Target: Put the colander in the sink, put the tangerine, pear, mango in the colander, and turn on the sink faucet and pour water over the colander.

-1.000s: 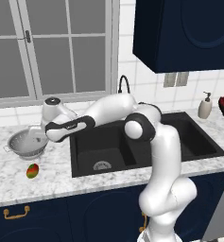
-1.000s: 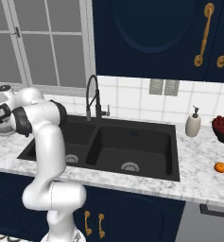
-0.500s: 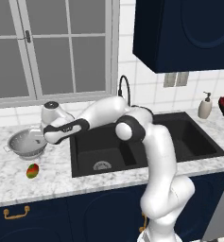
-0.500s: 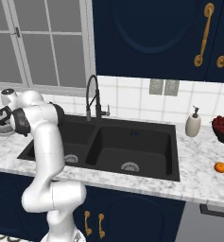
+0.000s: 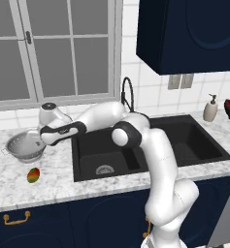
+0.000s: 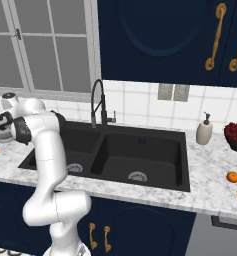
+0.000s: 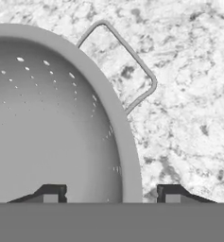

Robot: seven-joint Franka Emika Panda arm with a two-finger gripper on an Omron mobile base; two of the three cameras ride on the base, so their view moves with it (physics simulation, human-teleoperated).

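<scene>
Round silver perforated metal colander [image 7: 52, 123] is cut off at 9 o'clock in the hand view. Two dark fingertips [image 7: 49, 193] are cropped at 6 o'clock; neither touches the rim yet.

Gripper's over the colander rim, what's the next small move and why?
Probably close the gripper onto the colander rim, then lift. In the hand view one fingertip sits inside the bowl and the other outside over the marble counter, with the rim wall running between them and gaps on both sides. The colander is on the counter left of the sink, so it has yet to be carried over.
</scene>
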